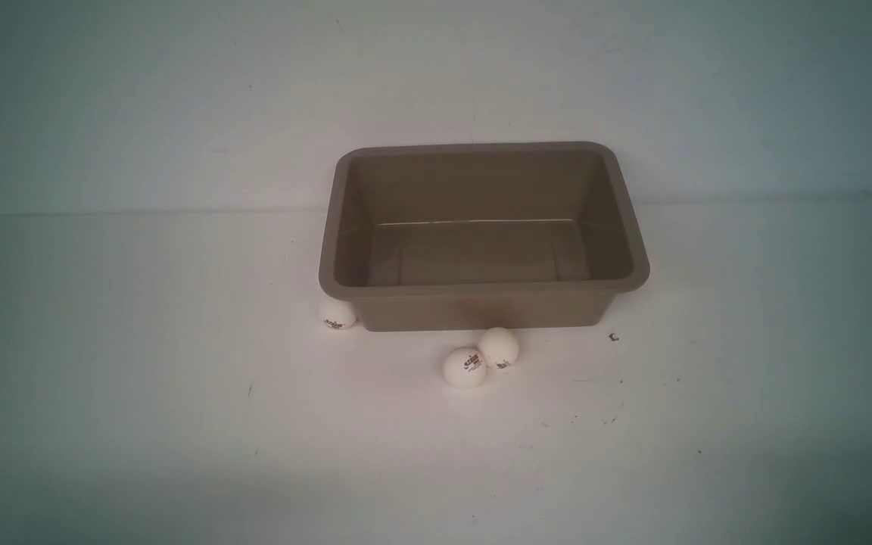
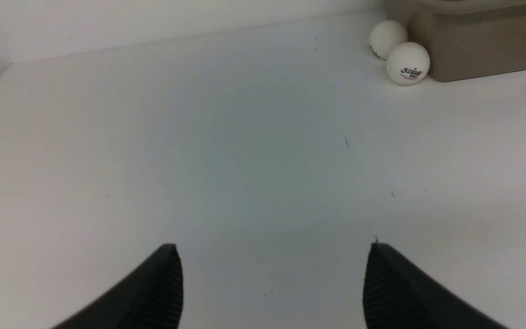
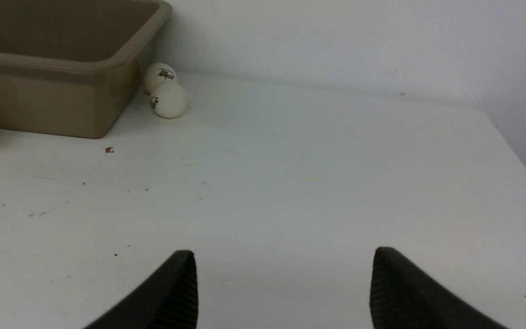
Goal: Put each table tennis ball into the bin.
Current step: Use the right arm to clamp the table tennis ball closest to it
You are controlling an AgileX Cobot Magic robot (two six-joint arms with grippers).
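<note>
We see our left pincer and right pincer both spread wide, gripping nothing, low in frame above the counter.

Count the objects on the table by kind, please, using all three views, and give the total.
Bin: 1
Table tennis balls: 6, two before the near wall, two by the left wall, two by the right wall
Total: 7
</note>
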